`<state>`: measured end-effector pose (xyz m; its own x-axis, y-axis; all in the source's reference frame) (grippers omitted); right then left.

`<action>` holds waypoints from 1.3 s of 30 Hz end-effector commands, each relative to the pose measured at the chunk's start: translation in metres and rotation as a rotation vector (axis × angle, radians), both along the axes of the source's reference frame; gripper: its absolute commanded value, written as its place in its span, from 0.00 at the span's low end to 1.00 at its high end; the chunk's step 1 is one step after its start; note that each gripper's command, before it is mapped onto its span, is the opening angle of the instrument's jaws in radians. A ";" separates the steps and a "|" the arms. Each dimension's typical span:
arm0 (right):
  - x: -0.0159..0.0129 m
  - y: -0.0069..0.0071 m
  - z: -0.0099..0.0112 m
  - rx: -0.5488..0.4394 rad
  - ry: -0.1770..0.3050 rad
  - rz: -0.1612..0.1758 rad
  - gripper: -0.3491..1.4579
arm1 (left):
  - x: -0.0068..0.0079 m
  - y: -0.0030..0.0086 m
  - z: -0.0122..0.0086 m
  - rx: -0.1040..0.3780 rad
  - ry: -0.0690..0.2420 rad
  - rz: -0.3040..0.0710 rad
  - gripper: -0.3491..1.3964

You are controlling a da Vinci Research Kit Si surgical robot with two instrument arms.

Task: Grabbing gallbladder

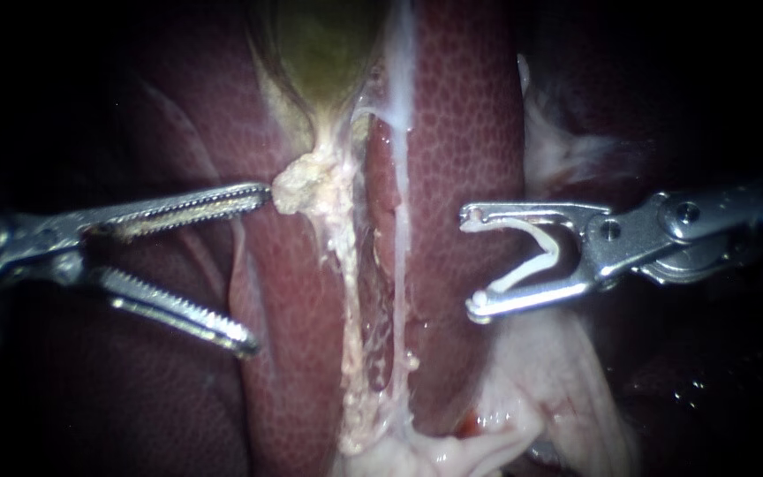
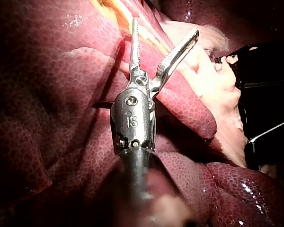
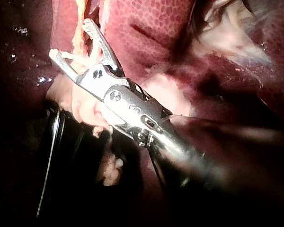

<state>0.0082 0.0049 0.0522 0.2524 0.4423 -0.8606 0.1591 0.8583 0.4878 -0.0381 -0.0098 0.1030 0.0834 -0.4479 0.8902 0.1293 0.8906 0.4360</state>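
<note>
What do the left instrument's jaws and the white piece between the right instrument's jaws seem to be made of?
The left instrument: most likely metal, polished silver; it glints, and its open jaws carry crisp cut teeth. The white clip: probably plastic, smooth and matt; opaque white, bent in a V, held between the jaws of the right instrument.

The left instrument [image 2: 165,26] rises over the dark red, mottled liver [image 2: 61,94], its two serrated jaws spread wide in a V with nothing between them. One jaw's tip lies beside a strip of yellowish tissue [image 2: 109,7] just ahead. Beyond the other jaw sits pale, whitish tissue [image 2: 217,85], and past that a dark object [image 2: 265,66] I cannot make out.
</note>
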 end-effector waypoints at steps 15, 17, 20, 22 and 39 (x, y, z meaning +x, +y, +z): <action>0.0000 0.0000 0.0000 0.001 0.000 0.001 0.52 | -0.0008 0.0027 0.0013 0.002 0.016 -0.027 0.68; 0.0000 0.0000 0.0000 0.001 0.000 0.001 0.52 | -0.0011 0.0034 0.0016 0.004 0.019 -0.034 0.68; 0.0000 0.0000 0.0000 0.001 0.000 0.001 0.52 | -0.0015 0.0044 0.0022 0.007 0.022 -0.039 0.68; 0.0000 0.0000 0.0000 0.001 0.000 0.001 0.52 | -0.0017 0.0048 0.0027 0.007 0.023 -0.042 0.68; 0.0001 0.0000 0.0000 0.001 0.000 0.001 0.52 | -0.0027 0.0045 0.0048 0.034 0.032 -0.058 0.60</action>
